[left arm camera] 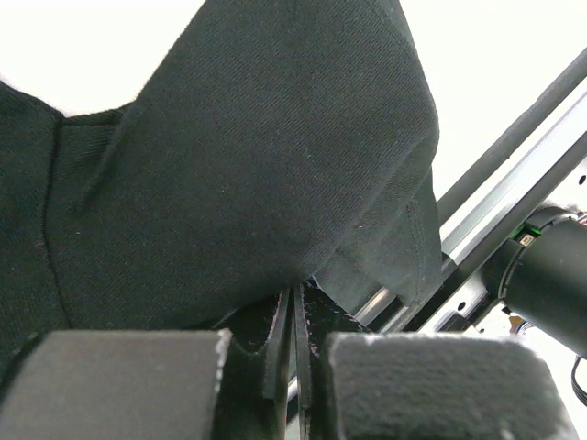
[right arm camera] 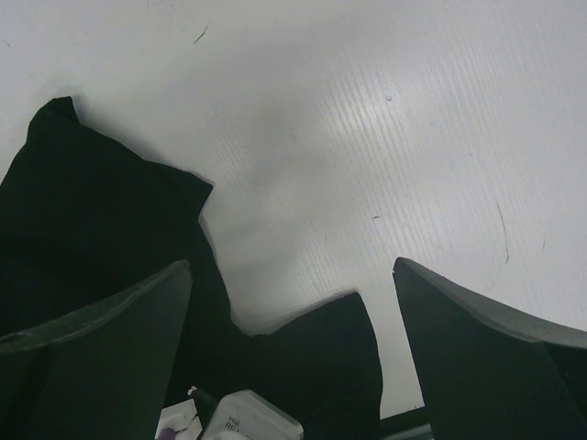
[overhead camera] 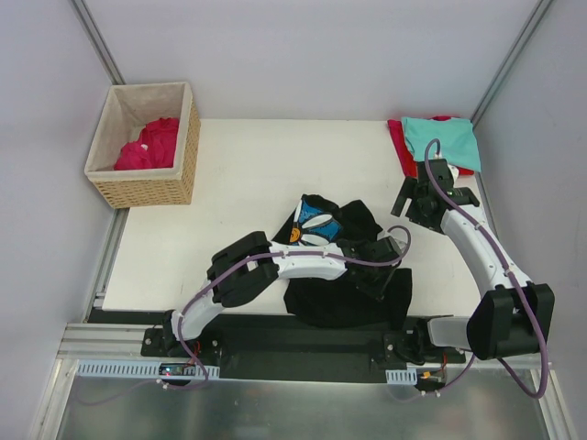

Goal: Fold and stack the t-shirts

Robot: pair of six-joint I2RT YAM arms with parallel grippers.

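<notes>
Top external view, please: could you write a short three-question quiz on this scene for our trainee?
1. True or false: the teal t-shirt lies on top of the red t-shirt.
2. Which gripper is shut on the black t-shirt? A) left B) right C) neither
3. Fill in: the wicker basket holds ____ cloth.
Key: 1 true. 2 A: the left gripper pinches it, while the right gripper is open. 3 crimson-pink cloth.
</notes>
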